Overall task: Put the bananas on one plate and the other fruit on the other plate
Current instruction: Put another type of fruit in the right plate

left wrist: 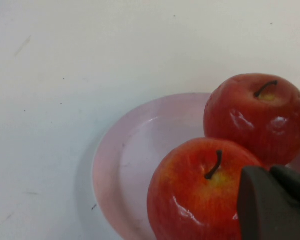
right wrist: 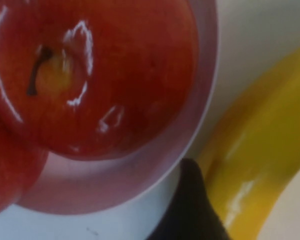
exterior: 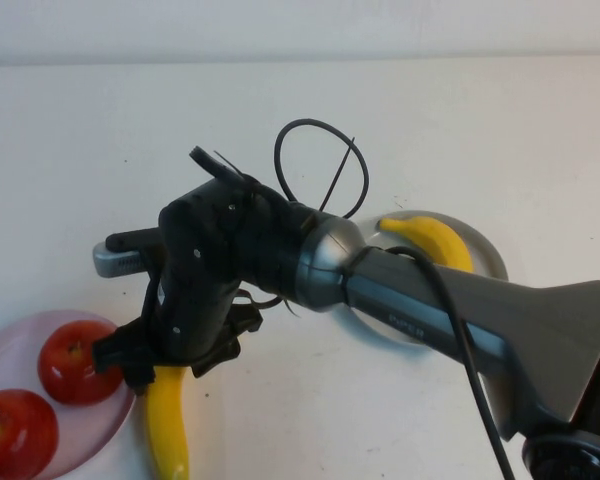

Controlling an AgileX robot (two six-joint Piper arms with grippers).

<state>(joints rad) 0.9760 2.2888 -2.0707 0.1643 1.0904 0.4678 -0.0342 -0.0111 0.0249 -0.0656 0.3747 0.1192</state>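
While one banana (exterior: 432, 240) already lies on the grey-blue plate (exterior: 488, 258), the second banana (exterior: 168, 430) lies on the table just beside the pink plate (exterior: 10, 352), and both apples (exterior: 70, 362) sit on that pink plate, touching each other. The right gripper (exterior: 160, 362) is down over the upper end of the loose banana, next to the pink plate's rim; in the right wrist view a dark fingertip (right wrist: 190, 210) rests against the banana's side, but whether the fingers are spread or already pinching the fruit I cannot tell. The left gripper (left wrist: 272, 202) hangs close above the nearer apple at the pink plate, only a dark corner of it showing, its fingers shut on nothing.

Risks from here, as I judge them: the banana is smooth and curved, so a grip near its end could let it swivel or slip as it rises. The finger nearest the plate could also catch the pink rim and jolt the apples, which are round and may roll off.

From above, the right arm (exterior: 460, 310) covers much of the grey-blue plate and the loose banana's upper end. The pink plate and the banana's lower tip are cut off at the frame edge.
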